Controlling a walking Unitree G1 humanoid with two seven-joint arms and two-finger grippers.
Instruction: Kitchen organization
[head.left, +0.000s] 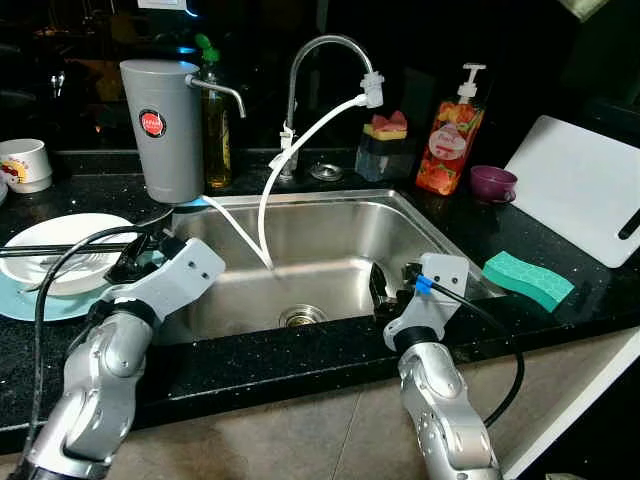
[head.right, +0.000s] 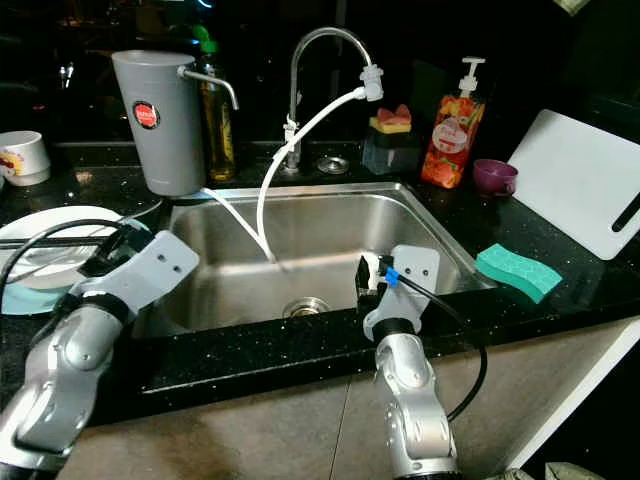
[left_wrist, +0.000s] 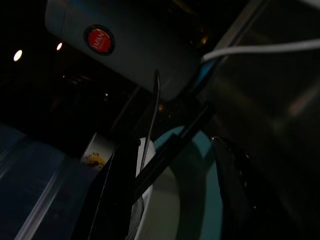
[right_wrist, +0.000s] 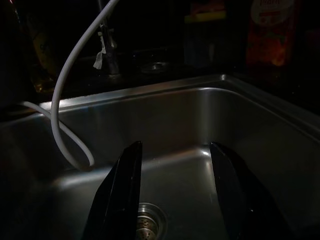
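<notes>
A white plate (head.left: 62, 262) rests on a teal plate (head.left: 30, 303) on the black counter left of the sink. Black chopsticks (head.left: 55, 249) and a fork (left_wrist: 150, 120) lie across it. My left gripper (head.left: 135, 262) hovers at the plate's right edge, open, and the chopsticks (left_wrist: 175, 145) pass between its fingers (left_wrist: 117, 195) without being clamped. At the front of the steel sink (head.left: 330, 230), my right gripper (head.left: 378, 287) is open and holds nothing. Seen from the right wrist, it (right_wrist: 175, 195) points over the drain (right_wrist: 145, 227).
A grey water filter jug (head.left: 160, 130) stands close behind the left gripper. A faucet (head.left: 322, 50) with a white hose (head.left: 265, 205) feeds into the sink. A white mug (head.left: 22, 163) sits far left. Right of the sink are a soap bottle (head.left: 450, 140), purple cup (head.left: 493, 183), green sponge (head.left: 527, 278) and white cutting board (head.left: 585, 190).
</notes>
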